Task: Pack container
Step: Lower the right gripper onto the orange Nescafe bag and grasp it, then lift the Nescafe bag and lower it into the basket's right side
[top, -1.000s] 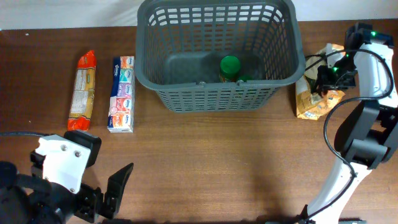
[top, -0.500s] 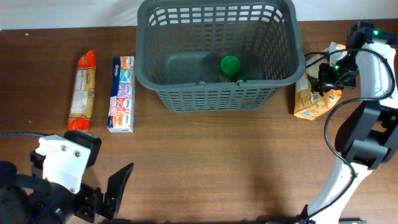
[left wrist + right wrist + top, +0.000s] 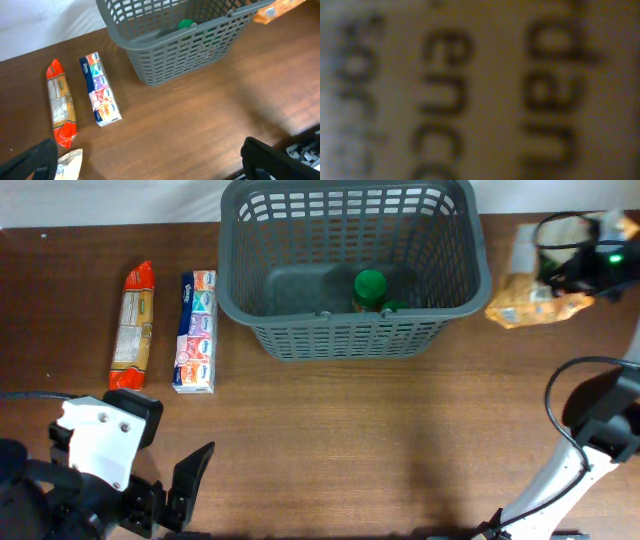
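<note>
- Brown wood-grain table (image 3: 400,440) fills the scene, and a white backdrop (image 3: 35,25) runs along its far edge.
- At the far middle of the table stands the container (image 3: 350,330), upright, dark grey, with slotted walls and a thick rim.
- On its base, right of the middle, a green-lidded jar (image 3: 370,285) stands upright. A second bit of green shows just beside it, too hidden behind the near wall for me to name.
- My right gripper (image 3: 572,275) is at the far right, just outside the container's right wall, pinching an orange bag (image 3: 530,302).
- The bag hangs crosswise with one end at the container's right rim. I cannot tell whether it touches the rim.
- My right wrist view shows only blurred dark print on yellowish packaging pressed close to the lens, so my fingers are not visible there.
- My left gripper (image 3: 149,150) sits high over the near left part of the table, fingers spread wide with nothing between them, well apart from the container.
- Left of the container a multicoloured tissue pack (image 3: 195,332) lies flat on the table, its long side pointing away from me.
- Just beside it, further left and not touching it, lies a pasta packet (image 3: 131,328) with red ends, roughly parallel to the tissue pack.
</note>
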### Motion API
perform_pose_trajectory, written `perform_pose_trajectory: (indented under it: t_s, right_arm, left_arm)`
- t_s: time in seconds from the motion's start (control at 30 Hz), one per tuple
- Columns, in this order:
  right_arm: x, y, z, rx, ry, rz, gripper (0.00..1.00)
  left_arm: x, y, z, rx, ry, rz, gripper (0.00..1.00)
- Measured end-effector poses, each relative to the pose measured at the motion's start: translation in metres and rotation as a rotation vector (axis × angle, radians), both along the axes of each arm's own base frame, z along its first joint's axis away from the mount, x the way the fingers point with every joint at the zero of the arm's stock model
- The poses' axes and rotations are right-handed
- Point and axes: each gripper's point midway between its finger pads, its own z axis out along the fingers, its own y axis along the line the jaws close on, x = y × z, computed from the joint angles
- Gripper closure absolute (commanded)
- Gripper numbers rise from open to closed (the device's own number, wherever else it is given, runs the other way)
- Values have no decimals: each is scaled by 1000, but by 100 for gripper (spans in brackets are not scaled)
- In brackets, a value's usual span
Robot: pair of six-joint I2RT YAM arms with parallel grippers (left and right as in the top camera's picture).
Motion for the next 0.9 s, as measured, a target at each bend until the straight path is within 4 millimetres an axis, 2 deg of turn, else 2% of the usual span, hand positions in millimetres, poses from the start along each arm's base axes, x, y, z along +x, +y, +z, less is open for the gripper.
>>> perform_pose_trajectory:
  t_s: [0.13,0.23,0.27,0.3,0.4,0.47,0.57,0.67,0.7,0.77,0.9]
  right_arm:
    - [-17,-27,40,-18,-52,-95,96]
    - [-25,-45,79,-61,-147,-159,96]
    - [-25,-46,88,-70,-173,-166,96]
    - [-26,-47,104,-81,-220,-177,96]
    - [-29,-34,142,-92,-324,-178,96]
    - [-33,-19,167,-101,-387,-166,96]
    - [-46,18,210,-119,-494,-119,96]
    - [-64,66,247,-133,-591,-34,96]
    - [-69,80,255,-134,-615,-5,96]
    - [-85,123,276,-133,-681,87,96]
    - [-107,181,293,-136,-742,222,96]
  left_arm:
    - [0,0,0,0,0,0,1]
    - [0,0,0,0,0,0,1]
    - [0,0,0,0,0,0,1]
    - [0,0,0,0,0,0,1]
    - [0,0,0,0,0,0,1]
    - [0,0,0,0,0,0,1]
    - [0,0,0,0,0,0,1]
    - [0,0,0,0,0,0,1]
    - [0,0,0,0,0,0,1]
    - [0,0,0,0,0,0,1]
    - [0,0,0,0,0,0,1]
